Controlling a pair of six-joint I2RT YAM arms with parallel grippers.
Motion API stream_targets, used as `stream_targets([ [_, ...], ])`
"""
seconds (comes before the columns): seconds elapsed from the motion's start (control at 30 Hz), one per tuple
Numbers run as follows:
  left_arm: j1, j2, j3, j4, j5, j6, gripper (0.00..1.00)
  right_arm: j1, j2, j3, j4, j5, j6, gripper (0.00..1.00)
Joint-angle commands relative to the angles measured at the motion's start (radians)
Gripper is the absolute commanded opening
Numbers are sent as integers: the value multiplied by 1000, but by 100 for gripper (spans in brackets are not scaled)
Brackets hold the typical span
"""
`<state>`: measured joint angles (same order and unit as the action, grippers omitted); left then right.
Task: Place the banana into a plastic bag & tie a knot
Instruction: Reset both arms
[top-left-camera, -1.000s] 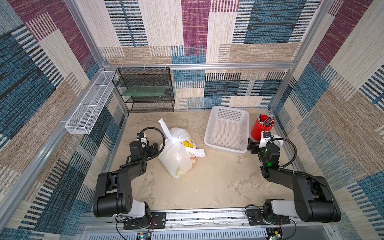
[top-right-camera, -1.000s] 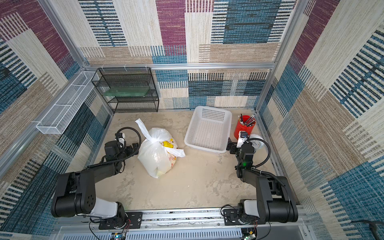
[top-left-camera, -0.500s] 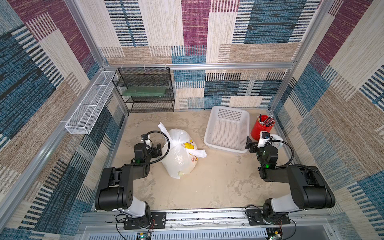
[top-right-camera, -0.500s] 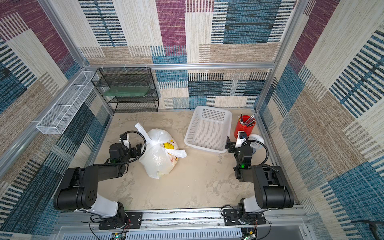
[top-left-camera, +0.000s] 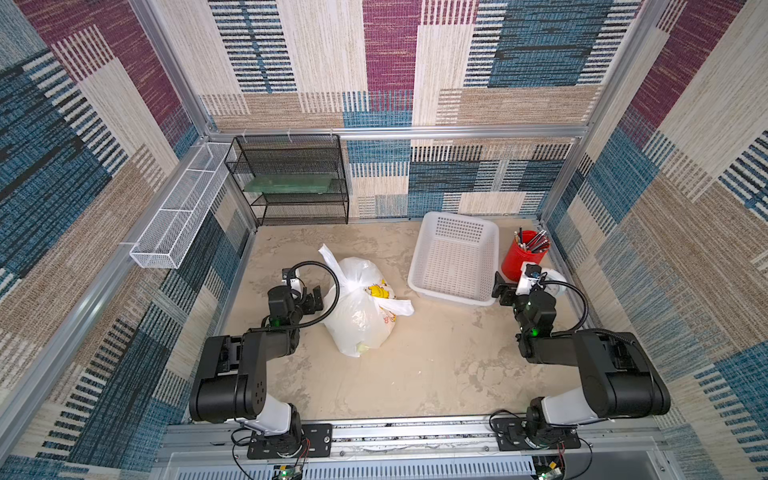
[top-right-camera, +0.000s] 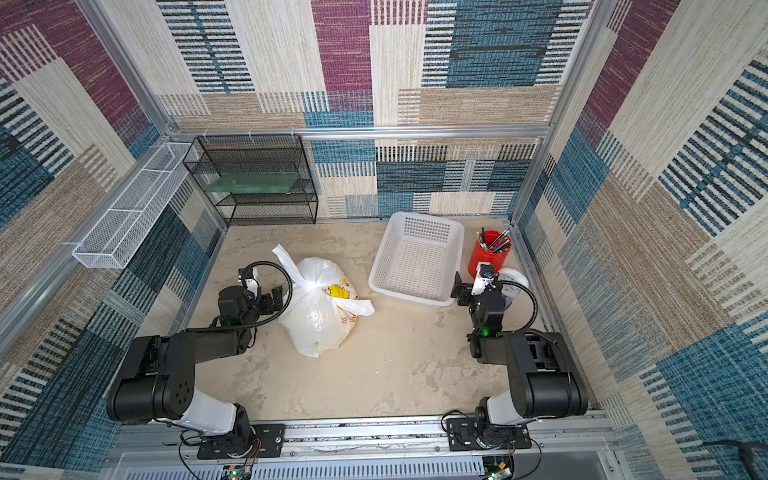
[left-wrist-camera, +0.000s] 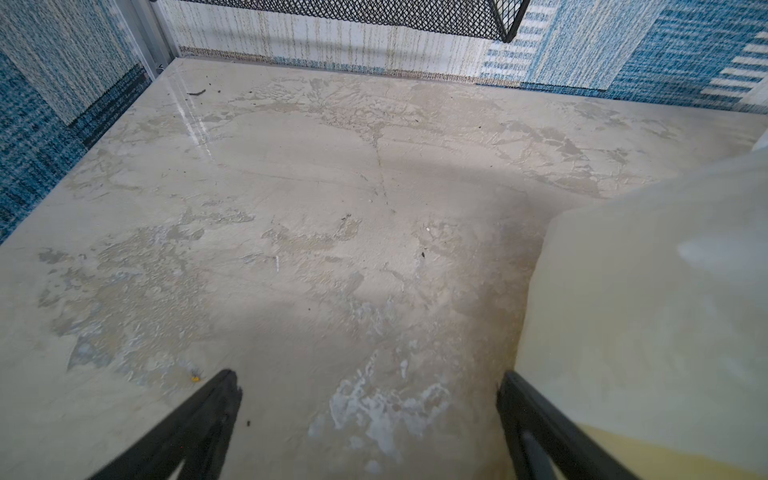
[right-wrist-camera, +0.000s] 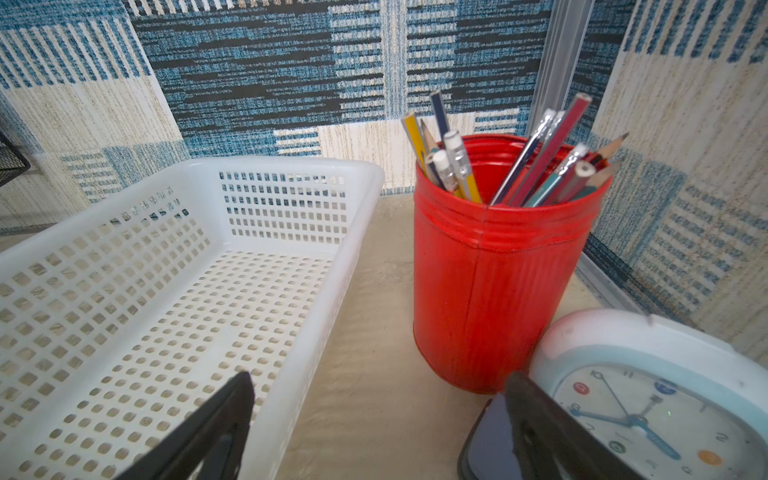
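The white plastic bag (top-left-camera: 360, 316) (top-right-camera: 316, 318) lies bulging on the table, left of centre, in both top views. Its yellow cartoon print faces up. The knot (top-left-camera: 352, 286) (top-right-camera: 308, 286) bunches its handles on top, with two loose strips sticking out. The banana itself does not show. My left gripper (top-left-camera: 304, 290) (top-right-camera: 262, 287) (left-wrist-camera: 368, 378) stands open just left of the bag. Nothing is between its fingers, and the bag's side (left-wrist-camera: 648, 299) lies beside one finger. My right gripper (top-left-camera: 510, 286) (top-right-camera: 466, 291) (right-wrist-camera: 379, 378) is open and empty, low by the basket's near corner.
A white perforated basket (top-left-camera: 451, 296) (right-wrist-camera: 316, 316) stands at the back right. A red cup of pencils (top-left-camera: 521, 257) (right-wrist-camera: 494, 291) and a white clock (top-left-camera: 556, 277) (right-wrist-camera: 648, 415) are beside it. A black mesh shelf (top-left-camera: 295, 183) stands at the back left, and a white wire tray (top-left-camera: 178, 212) hangs on the left wall.
Both arms have shifted only slightly. The left gripper drew a little nearer the bag. The bag has stayed put and both grippers have stayed open.
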<state>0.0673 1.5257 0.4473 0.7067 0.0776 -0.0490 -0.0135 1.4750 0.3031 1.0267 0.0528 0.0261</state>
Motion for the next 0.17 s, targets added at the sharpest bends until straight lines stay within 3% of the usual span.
stream_targets([
  [0.0,0,-1,-1,32,-11,26,99,-2,7,9,-14,14,-2,95],
  [0.13,-1,-1,1,32,-13,26,99,-2,1,2,-7,13,-2,95],
])
